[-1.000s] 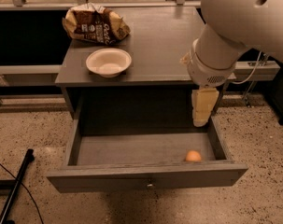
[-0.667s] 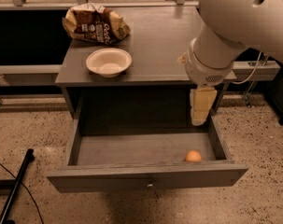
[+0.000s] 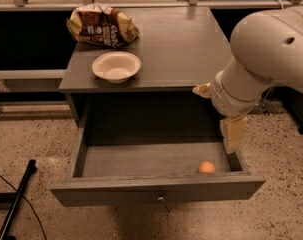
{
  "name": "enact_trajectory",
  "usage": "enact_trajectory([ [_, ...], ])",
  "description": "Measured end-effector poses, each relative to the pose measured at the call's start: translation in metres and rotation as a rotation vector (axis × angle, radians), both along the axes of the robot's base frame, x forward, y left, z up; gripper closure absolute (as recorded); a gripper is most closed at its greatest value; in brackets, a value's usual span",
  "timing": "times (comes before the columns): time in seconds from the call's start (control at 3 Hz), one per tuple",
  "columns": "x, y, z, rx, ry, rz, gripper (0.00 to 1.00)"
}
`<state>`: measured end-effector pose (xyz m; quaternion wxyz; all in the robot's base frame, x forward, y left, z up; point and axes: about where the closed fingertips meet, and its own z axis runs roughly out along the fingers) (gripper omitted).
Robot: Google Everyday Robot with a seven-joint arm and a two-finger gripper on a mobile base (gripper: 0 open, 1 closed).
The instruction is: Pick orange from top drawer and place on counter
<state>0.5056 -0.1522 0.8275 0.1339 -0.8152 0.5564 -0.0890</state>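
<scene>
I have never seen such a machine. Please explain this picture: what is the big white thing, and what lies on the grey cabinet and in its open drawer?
The big white shape is the robot arm, coming in from the right. Its cream-coloured end is the gripper, the part that takes hold of things; it hangs over the right edge of the open top drawer. There is one picture only, looking down from the front. On the counter lie a white bowl and, behind it, a brown snack bag. The orange lies inside the drawer, near its front right corner, apart from the gripper, which does not hold it.
</scene>
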Motion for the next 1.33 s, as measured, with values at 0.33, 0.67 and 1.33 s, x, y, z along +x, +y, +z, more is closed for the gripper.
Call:
enact_trajectory([
  [0.33,-0.001,0.0,0.0,-0.026,-0.01,0.079,0.0],
  [0.67,-0.002,0.004,-0.019,-0.047,0.014,0.173,0.0],
  [1.33,-0.009,0.006,-0.033,-0.06,-0.045,0.389,0.0],
])
